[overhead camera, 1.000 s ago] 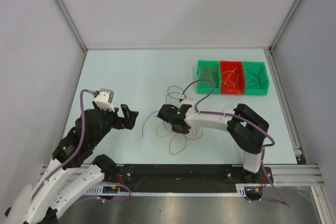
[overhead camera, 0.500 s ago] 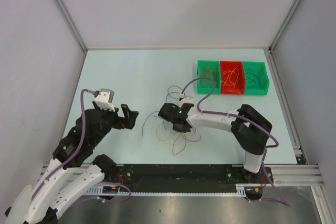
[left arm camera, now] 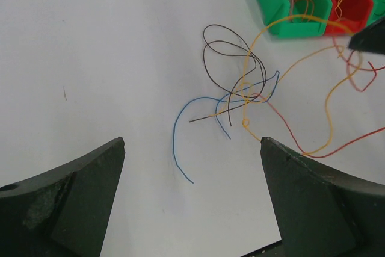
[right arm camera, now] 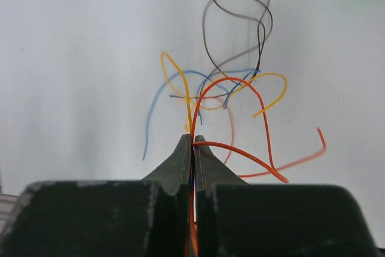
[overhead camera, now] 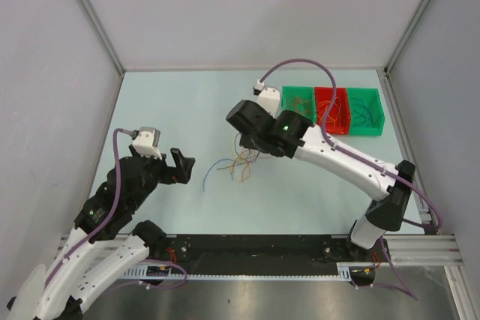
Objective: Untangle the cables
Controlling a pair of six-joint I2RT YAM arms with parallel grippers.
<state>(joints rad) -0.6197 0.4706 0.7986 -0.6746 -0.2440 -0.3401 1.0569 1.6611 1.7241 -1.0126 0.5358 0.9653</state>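
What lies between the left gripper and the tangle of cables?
Bare table, apart from a blue cable trailing from the tangle toward the left gripper; the left wrist view shows it.

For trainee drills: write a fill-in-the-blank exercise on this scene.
1. The right end effector is ___ on cables.
2. The left end effector is ___, holding nothing.
3. The middle bin of the three is ___.
Missing words: shut; open; red.
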